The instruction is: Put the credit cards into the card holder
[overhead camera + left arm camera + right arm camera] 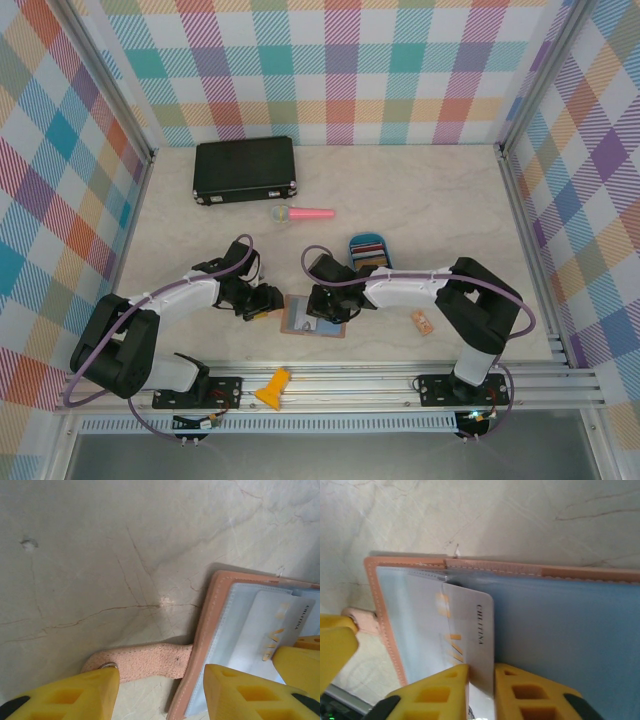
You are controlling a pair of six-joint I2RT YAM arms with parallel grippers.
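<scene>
I have the pinkish-brown leather folding card holder (pixel 495 569) lying open and flat on the pale marbled table (pixel 100 555), near the front edge between the two arms, with its grey-blue lining facing up. A white plastic credit card (pixel 470 625) with gold markings has its far corner tucked under the clear pocket, on the half of the holder nearer the strap, and its near end sticks out. The right gripper (pixel 481 680) is at that near end. Its yellow fingers (pixel 520 695) stand only slightly apart with the card in the narrow gap, and I cannot tell whether they pinch it or merely flank it. The left gripper (pixel 160 690) has its jaws spread and pinches nothing. One finger sits over the snap end of the holder's pinkish strap tab (pixel 150 661) and the other over the holder's stitched edge. From above, more credit cards (pixel 369 252), red and dark among them, sit in a blue oval tray (pixel 370 236) just behind the right gripper. A small orange tag-like piece (pixel 421 321) lies to the right of the holder. A large black case (pixel 245 168) sits at the back left, with a pink stick (pixel 303 213) just in front of it. A yellow object (pixel 272 388) rests on the front rail.
</scene>
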